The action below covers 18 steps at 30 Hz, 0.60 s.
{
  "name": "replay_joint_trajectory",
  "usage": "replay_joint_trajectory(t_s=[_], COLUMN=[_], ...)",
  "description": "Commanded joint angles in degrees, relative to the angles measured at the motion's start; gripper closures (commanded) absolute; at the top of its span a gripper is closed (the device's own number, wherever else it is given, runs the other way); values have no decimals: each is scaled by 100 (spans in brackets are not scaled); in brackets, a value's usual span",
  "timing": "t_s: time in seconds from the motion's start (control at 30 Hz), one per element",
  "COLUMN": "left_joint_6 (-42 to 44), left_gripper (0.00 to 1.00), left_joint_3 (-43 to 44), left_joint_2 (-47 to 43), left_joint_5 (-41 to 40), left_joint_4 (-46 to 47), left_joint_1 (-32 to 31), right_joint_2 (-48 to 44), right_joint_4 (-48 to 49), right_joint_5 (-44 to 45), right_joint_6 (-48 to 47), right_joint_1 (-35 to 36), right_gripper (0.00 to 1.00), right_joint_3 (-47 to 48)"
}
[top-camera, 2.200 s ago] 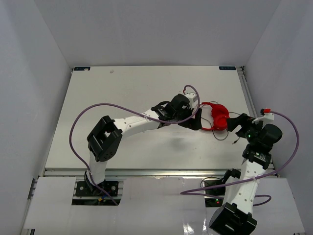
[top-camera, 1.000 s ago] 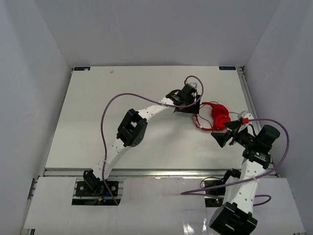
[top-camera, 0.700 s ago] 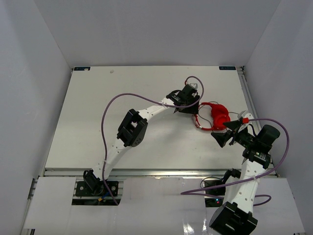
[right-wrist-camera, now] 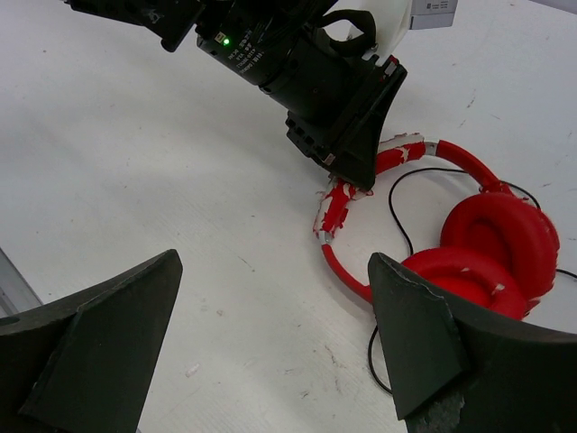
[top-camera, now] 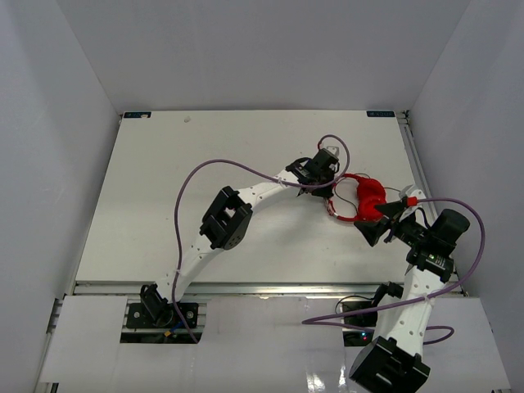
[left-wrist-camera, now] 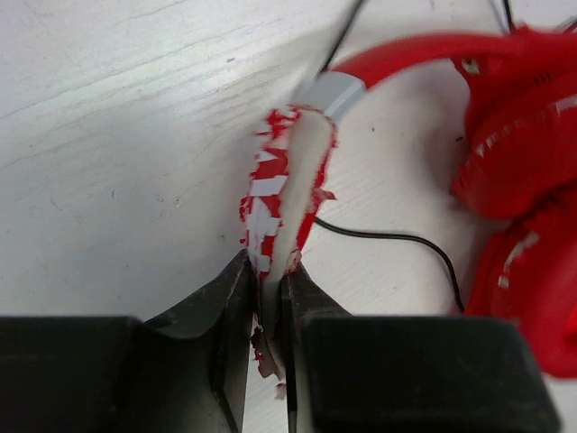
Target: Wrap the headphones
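The headphones (top-camera: 364, 196) lie on the white table (top-camera: 164, 180), right of centre in the top view and close to the table's right edge. The left arm reaches across from the lower left, its purple cable (top-camera: 213, 162) looping above it. The left gripper (left-wrist-camera: 268, 271) is clamped tight on the headband (left-wrist-camera: 297, 171). In the left wrist view the two dark jaws stand almost together at the bottom of the frame, pinching a worn stretch where the red covering is flaked and whitish padding shows through. From that pinched spot the band rises past a pale slider and curves to the upper right of that frame. It runs toward the two red earcups (right-wrist-camera: 491, 236), which sit pressed together, one partly over the other, at the right side of both wrist views. A thin dark cable (left-wrist-camera: 388, 238) lies loose on the table, passing just beside the band and curling round toward the cups. The right gripper (right-wrist-camera: 270, 271) hangs just below and to the right of the earcups in the top view. Its jaws are spread wide, with only bare table between them. Its black fingers (right-wrist-camera: 108, 343) fill the lower corners of its own camera's frame, apart from the headphones and touching nothing I can see.
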Motion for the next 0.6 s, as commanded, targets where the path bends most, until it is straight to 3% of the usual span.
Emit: replay_joint_trajectory(t_s=[0.0, 0.13, 0.27, 0.37, 0.57], left_joint_6=[-39, -92, 28, 97, 57], left_gripper=[84, 96, 100, 100, 100], left_joint_3=[-118, -546, -1104, -1920, -4119], left_joint_2=[-224, -804, -1743, -2584, -4596], left_joint_5=[-198, -394, -489, -583, -692], left_joint_4=[-126, -105, -17, 175, 651], left_joint_1=[-27, -19, 14, 76, 314], right_joint_2=[-63, -82, 487, 1223, 2097], right_joint_4=[71, -461, -2041, -3349, -4817], right_joint_5=[-279, -347, -58, 222, 464], right_joint_6=[-20, -419, -1669, -2612, -4289], right_joint_1=[-37, -35, -20, -11, 230], right_gripper=[10, 10, 10, 10, 10], right_joint_3=[65, 350, 1369, 2344, 3261])
